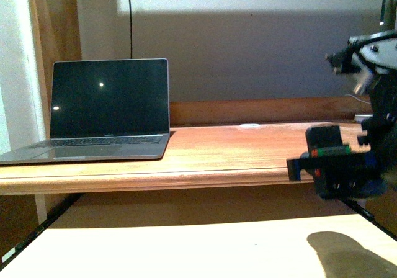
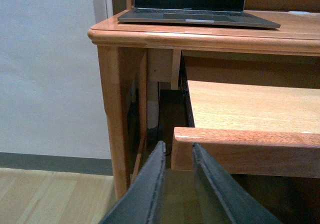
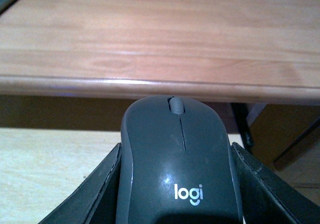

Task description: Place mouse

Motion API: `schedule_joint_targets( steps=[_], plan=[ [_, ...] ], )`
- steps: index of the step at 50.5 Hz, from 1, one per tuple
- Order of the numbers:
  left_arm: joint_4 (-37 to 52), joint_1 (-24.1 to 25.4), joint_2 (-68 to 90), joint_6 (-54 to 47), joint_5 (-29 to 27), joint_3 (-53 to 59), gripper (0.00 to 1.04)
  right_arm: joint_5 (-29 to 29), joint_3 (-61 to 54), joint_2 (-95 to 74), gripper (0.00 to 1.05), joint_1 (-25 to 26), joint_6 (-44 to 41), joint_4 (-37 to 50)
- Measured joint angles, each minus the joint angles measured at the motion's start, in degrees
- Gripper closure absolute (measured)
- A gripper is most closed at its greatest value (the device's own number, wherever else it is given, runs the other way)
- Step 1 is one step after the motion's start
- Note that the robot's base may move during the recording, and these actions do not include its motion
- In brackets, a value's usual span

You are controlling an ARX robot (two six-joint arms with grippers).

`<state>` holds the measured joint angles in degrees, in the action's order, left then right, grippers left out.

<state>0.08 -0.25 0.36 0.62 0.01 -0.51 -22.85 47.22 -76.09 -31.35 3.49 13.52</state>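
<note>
front view: the right gripper (image 1: 338,169) is blurred and cut off by the frame, and its load is hard to make out

left wrist view: the left gripper (image 2: 176,151) has its jaws narrowly apart, gripping nothing

right wrist view: the dark grey matte mouse (image 3: 179,169), with a white logo and a scroll wheel, sits clamped between the right jaws just before the desk (image 3: 160,39) edge, its rear cut off

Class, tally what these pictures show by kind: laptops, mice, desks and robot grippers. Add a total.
laptop: 1
mouse: 1
desk: 1
grippers: 2, the left gripper and the right gripper
Total: 5
</note>
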Motion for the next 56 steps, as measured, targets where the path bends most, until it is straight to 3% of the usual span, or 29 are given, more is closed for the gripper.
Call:
schedule_joint_targets(
  steps=[12, 17, 26, 44, 56],
  plan=[
    [0.00, 0.00, 0.00, 0.00, 0.00, 0.00, 0.51, -2.58, 12.63, -4.55, 0.49, -2.84, -0.55, -1.46],
    [0.00, 0.00, 0.00, 0.00, 0.00, 0.00, 0.31, -4.92, 24.39, -13.03, 0.49, -5.64, -0.94, -3.50],
    [0.00, 0.00, 0.00, -0.02, -0.02, 0.00, 0.07, -9.60, 38.47, -25.81, 0.49, -7.87, -3.32, -6.71],
    [0.00, 0.00, 0.00, -0.11, 0.00, 0.00, 0.08, -19.30, 63.91, -48.02, 0.49, -7.65, -10.82, -11.54],
    [0.00, 0.00, 0.00, -0.11, 0.00, 0.00, 0.08, -21.68, 69.72, -54.64, 0.49, -5.62, -13.94, -12.90]
  ],
)
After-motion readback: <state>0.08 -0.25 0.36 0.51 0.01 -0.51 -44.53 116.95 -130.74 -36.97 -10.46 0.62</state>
